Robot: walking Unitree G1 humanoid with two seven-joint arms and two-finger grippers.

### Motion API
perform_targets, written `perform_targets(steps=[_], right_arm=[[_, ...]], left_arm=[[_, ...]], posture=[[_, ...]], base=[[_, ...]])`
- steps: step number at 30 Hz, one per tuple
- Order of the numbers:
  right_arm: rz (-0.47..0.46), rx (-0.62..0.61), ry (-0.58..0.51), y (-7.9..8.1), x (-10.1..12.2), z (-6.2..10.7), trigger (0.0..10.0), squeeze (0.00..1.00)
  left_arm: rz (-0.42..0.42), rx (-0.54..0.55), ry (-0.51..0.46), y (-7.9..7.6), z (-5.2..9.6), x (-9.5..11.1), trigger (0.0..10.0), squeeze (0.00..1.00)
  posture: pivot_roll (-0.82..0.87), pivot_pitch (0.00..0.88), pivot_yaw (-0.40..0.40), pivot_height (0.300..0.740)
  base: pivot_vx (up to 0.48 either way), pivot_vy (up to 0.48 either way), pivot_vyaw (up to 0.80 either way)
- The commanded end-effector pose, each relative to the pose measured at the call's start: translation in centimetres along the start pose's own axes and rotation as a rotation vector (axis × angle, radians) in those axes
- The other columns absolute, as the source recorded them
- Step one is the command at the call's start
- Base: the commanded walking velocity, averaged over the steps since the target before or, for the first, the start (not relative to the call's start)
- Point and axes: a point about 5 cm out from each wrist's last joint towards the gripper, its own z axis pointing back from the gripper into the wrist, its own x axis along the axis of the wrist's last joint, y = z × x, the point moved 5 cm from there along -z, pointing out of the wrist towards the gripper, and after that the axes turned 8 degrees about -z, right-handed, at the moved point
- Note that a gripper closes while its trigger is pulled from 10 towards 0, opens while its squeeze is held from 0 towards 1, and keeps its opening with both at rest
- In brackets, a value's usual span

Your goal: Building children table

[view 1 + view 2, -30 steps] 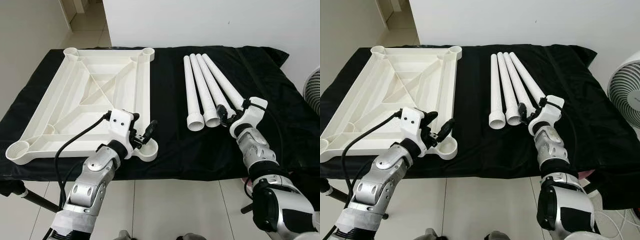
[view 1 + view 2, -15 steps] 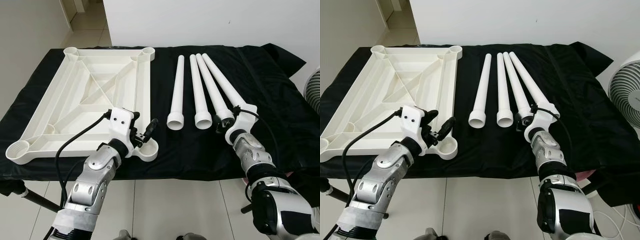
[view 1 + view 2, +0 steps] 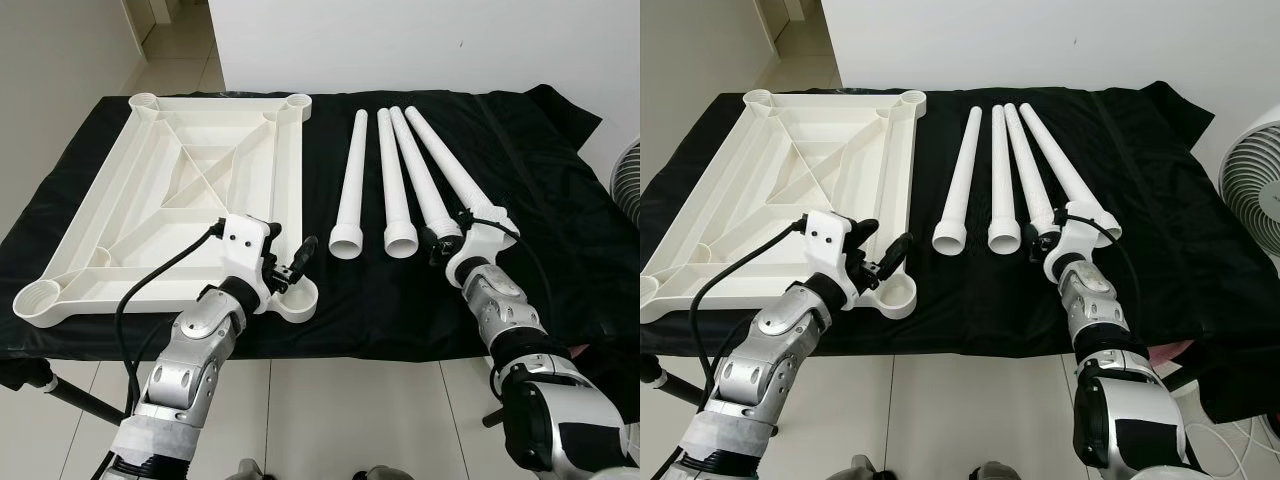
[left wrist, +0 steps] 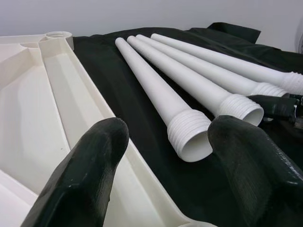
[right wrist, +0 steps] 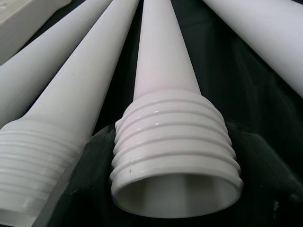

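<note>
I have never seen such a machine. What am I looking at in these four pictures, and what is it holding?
It is a humanoid robot at a table under a black cloth. Two pictures come from its head, two from cameras on its wrists. On the cloth lie an upside-down white tabletop and four white legs with threaded ends. The right gripper has its jaws around the threaded end of the third leg, counting from the tabletop. The left gripper is open over the tabletop's near corner socket, holding nothing.

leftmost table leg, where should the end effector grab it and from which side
Grip the leftmost table leg on the plain shaft just behind its threaded collar, coming from above. It lies flat on the black cloth, with clear gaps on both sides for the fingers, and the threads stay free.
</note>
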Motion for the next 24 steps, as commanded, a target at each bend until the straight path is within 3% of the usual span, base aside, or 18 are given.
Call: perform_targets(steps=[1,6,10,11,12,16,21,22,24], right_arm=[[-0.006,0.032,0.011,0.7,-0.3,0.0,0.0,0.00],[-0.010,0.078,0.016,1.3,-0.6,0.1,0.0,0.00],[0.011,0.122,-0.109,2.3,0.9,0.5,0.0,0.00],[0.044,0.121,-0.156,2.6,1.4,0.6,2.7,0.00],[0.062,0.112,-0.193,2.7,1.8,0.8,10.0,0.00],[0.081,0.112,-0.251,3.0,2.5,1.1,10.0,0.00],[0.107,0.180,-0.340,4.3,3.4,2.0,10.0,0.00],[0.115,0.210,-0.364,4.9,3.5,2.3,10.0,0.00],[0.115,0.225,-0.373,5.3,3.6,2.5,10.0,0.00]], left_arm=[[0.012,0.004,0.006,0.0,-0.3,0.0,10.0,0.00],[0.040,-0.041,-0.008,-0.8,-0.7,0.4,10.0,0.00],[0.070,-0.123,-0.035,-2.1,-1.2,1.1,10.0,0.00],[0.078,-0.150,-0.042,-2.6,-1.5,1.3,10.0,0.00],[0.085,-0.176,-0.044,-3.1,-1.7,1.5,10.0,0.00],[0.093,-0.227,-0.043,-3.9,-2.1,1.7,10.0,0.00],[0.107,-0.366,-0.068,-5.9,-2.7,2.8,10.0,0.00],[0.150,-0.393,-0.076,-6.2,-2.8,3.2,10.0,0.44],[0.173,-0.402,-0.077,-6.2,-2.9,3.4,10.0,0.44]], posture=[[-0.12,0.037,0.047,0.740],[-0.12,0.032,0.048,0.740],[-0.13,0.021,0.050,0.740],[-0.13,0.020,0.050,0.740],[-0.13,0.020,0.050,0.740],[-0.13,0.026,0.048,0.740],[-0.13,0.034,0.048,0.740],[-0.13,0.036,0.053,0.740],[-0.13,0.036,0.053,0.740]], base=[[0.000,0.000,0.00],[0.000,0.000,0.00],[0.000,0.000,0.00],[0.000,0.000,0.00],[0.000,0.000,0.00],[0.000,0.000,0.00],[0.000,0.000,0.00],[0.000,0.000,0.00],[0.000,0.000,0.00]])
